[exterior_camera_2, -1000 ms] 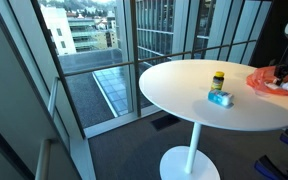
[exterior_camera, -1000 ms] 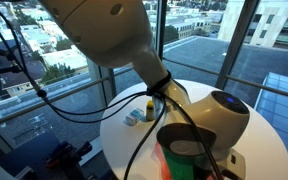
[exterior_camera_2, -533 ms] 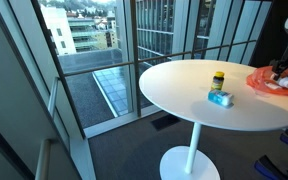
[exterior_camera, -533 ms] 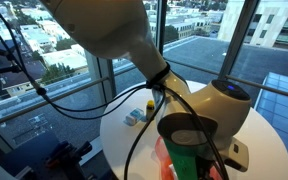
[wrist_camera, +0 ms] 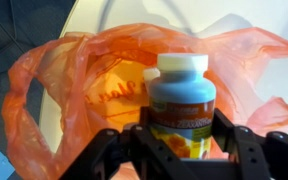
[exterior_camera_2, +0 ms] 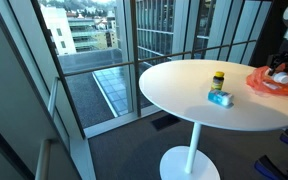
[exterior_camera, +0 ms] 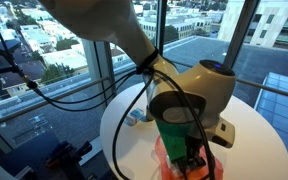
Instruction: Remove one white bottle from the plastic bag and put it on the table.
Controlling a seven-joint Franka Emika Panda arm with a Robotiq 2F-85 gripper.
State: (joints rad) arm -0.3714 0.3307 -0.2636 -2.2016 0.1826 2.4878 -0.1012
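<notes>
Now, wrist view, left to right. Orange plastic bag (wrist_camera: 44, 95) fills left of frame, lying on the white table (wrist_camera: 124, 12). Centre: bottle (wrist_camera: 181, 95) upright, framed by the bag's mouth, second cap (wrist_camera: 151, 74) just behind it. My gripper (wrist_camera: 181, 130) pinches the bottle, pads on both its sides. Step in hand: lift-out. Next move, I judge: rise clear of the film, shift over bare tabletop, set down, release

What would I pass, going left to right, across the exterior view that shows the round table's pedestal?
Tall window → left edge of the white table → small yellow-lidded bottle → orange plastic bag. The blue item lies directly below the bottle in the picture, so it has no separate place in the order.
</notes>
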